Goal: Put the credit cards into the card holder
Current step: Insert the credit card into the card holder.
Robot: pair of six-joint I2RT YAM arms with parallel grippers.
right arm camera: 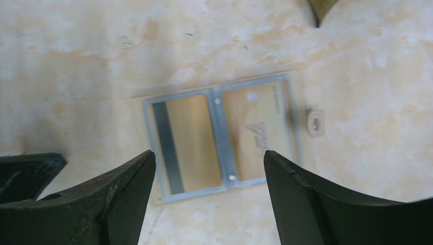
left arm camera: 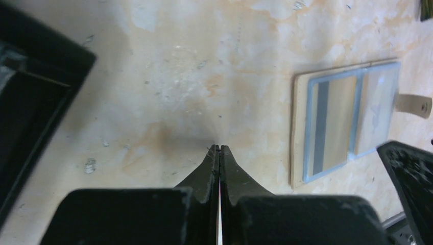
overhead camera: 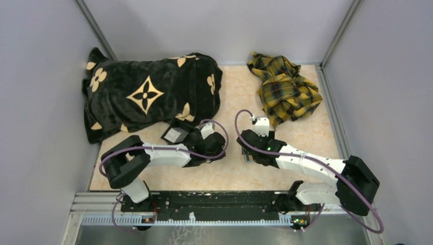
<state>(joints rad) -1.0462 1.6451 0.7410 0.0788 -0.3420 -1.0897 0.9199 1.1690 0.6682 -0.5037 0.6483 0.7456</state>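
The tan card holder (right arm camera: 306, 102) lies open and flat on the table, its small tab (right arm camera: 315, 123) pointing right. Two gold credit cards sit behind its clear sleeves: one showing a dark stripe (right arm camera: 184, 148), one showing lettering (right arm camera: 258, 132). My right gripper (right arm camera: 209, 155) is open and empty, hovering over the holder's near edge. The holder also shows in the left wrist view (left arm camera: 299, 127). My left gripper (left arm camera: 219, 148) is shut and empty, over bare table to the left of the holder. In the top view both grippers (overhead camera: 214, 143) (overhead camera: 253, 148) are close together and the holder (overhead camera: 248, 158) is mostly hidden.
A black tray (overhead camera: 176, 133) sits just behind the left gripper and shows in the left wrist view (left arm camera: 30, 102). A black flower-patterned blanket (overhead camera: 148, 94) lies at the back left, a yellow plaid cloth (overhead camera: 283, 87) at the back right. Walls enclose the table.
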